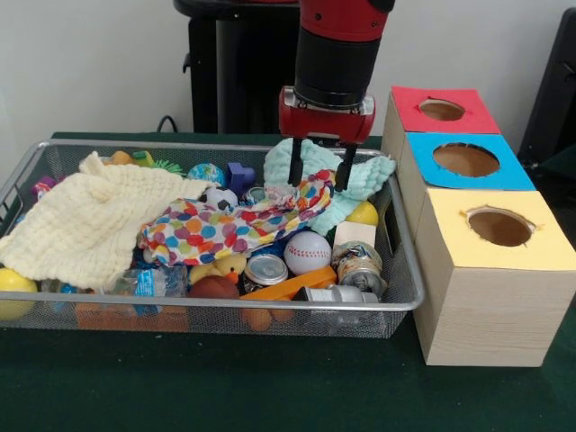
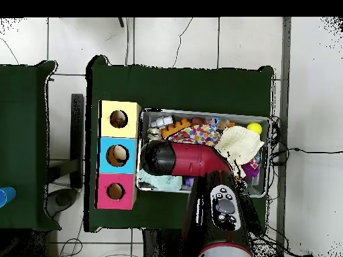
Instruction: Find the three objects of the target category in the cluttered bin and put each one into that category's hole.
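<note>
The wire mesh bin point(image 1: 225, 307) sits on the green table, full of clutter. The cream waffle cloth point(image 1: 81, 220) lies at its left. The dotted white cloth point(image 1: 216, 229) lies across the middle. The mint-green cloth point(image 1: 364, 175) is bunched at the far right corner. My gripper point(image 1: 319, 175) is open, pointing down, with its fingertips point(image 1: 295, 175) at the mint cloth, where the dotted cloth's end overlaps it. The yellow-topped box's hole point(image 1: 499, 227) is to the right of the bin. In the overhead view my arm point(image 2: 191, 159) hides the gripper; the cream cloth point(image 2: 238, 144), the dotted cloth point(image 2: 197, 134) and the yellow hole point(image 2: 118, 119) show.
The blue-topped box point(image 1: 465, 159) and the red-topped box point(image 1: 441, 110) stand behind the yellow one. The bin also holds a baseball point(image 1: 308, 252), tin cans point(image 1: 360, 265), a yellow ball point(image 1: 13, 292), a rubber duck point(image 1: 220, 267) and a blue toy point(image 1: 238, 175).
</note>
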Robot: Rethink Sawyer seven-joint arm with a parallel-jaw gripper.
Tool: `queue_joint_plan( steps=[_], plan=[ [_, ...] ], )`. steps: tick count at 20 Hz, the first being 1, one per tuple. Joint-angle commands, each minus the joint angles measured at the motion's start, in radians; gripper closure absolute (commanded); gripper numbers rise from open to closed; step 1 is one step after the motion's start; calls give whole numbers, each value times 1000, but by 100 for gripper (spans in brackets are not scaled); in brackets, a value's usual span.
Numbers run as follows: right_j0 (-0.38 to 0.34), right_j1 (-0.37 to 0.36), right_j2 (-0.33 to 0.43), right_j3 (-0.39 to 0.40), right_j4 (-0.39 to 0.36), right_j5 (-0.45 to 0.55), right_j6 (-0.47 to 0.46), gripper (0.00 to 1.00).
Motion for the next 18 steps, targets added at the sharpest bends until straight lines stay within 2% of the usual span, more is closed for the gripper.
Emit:
queue_joint_plan(
  steps=[1, 4, 9, 14, 18],
  plan=[
    [-72, 55, -21, -74, 53, 24, 177, 0],
    [-88, 87, -41, -106, 33, -27, 166, 0],
    [-183, 171, 26, -133, -24, -180, 78, 0],
    [-231, 211, 69, -173, -45, -187, 19, 0],
    [-226, 219, 65, -162, -45, -218, 41, 0]
  ],
)
